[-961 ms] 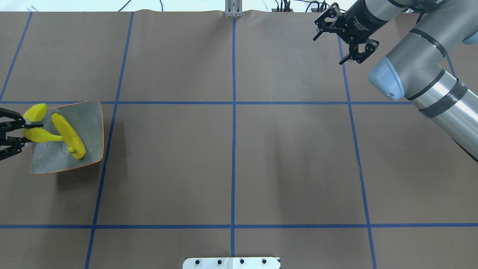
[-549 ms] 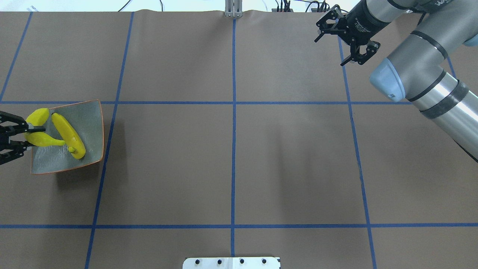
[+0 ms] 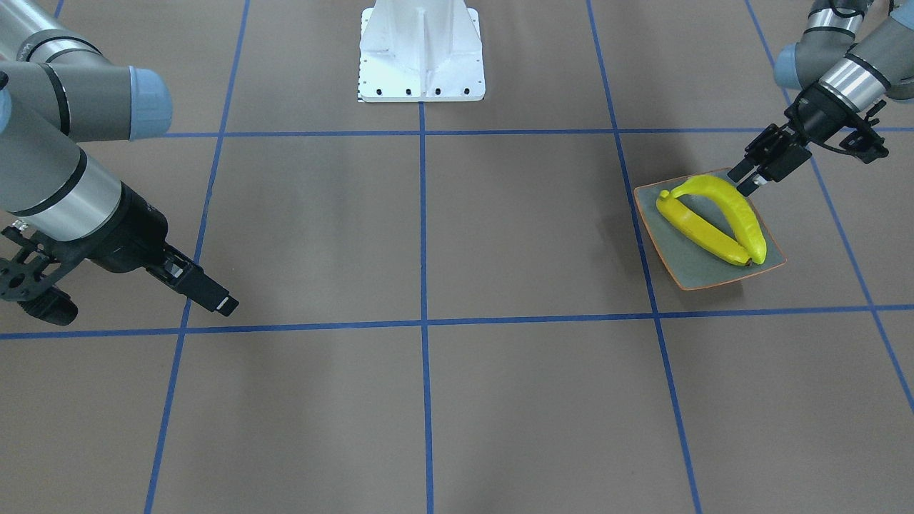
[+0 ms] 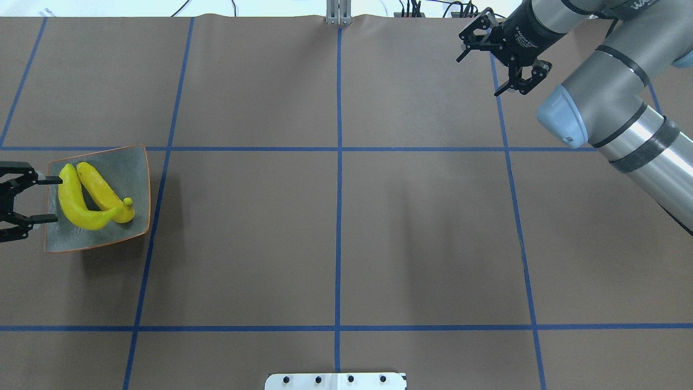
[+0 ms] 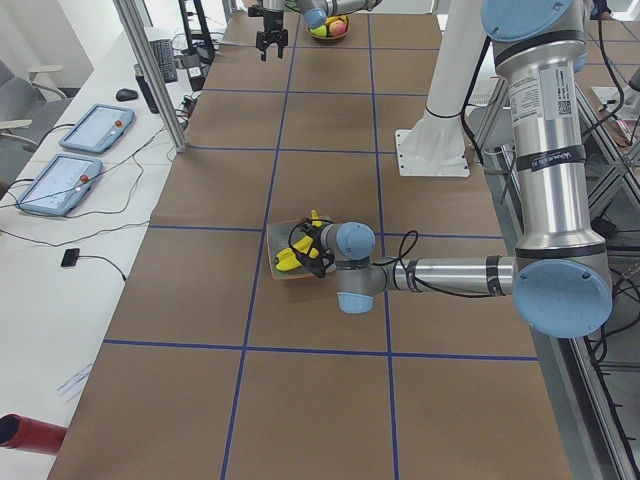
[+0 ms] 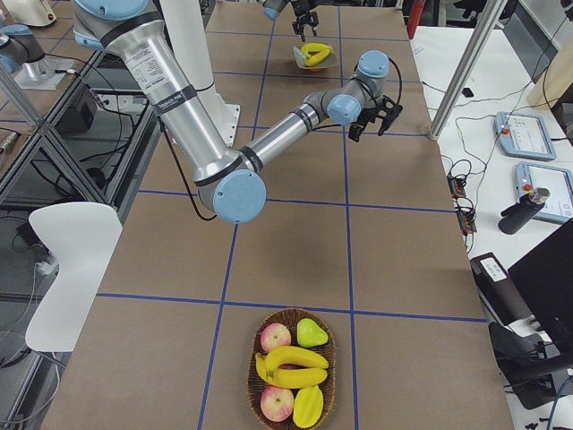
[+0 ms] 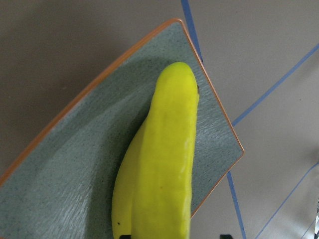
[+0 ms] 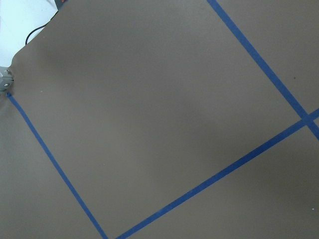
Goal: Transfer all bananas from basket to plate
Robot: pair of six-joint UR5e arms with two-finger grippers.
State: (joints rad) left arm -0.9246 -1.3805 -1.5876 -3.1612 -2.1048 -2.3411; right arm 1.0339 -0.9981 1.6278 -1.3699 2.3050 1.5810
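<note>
Reaching over the plate (image 4: 130, 168), the left gripper (image 4: 51, 199) gapes, gripping nothing.

The bananas (image 4: 102, 190) look smooth and waxy, the plate (image 4: 133, 167) matt and finely grained.

Desk (image 4: 422, 244) is covered in brown paper, which we see gridded with blue tape lines (image 4: 338, 216). Alongside it, a white side desk (image 5: 30, 300) carries two teach pendants (image 5: 97, 128). An aluminium post (image 5: 150, 75) rises at its edge. White chair (image 6: 72, 260) stands opposite.
</note>
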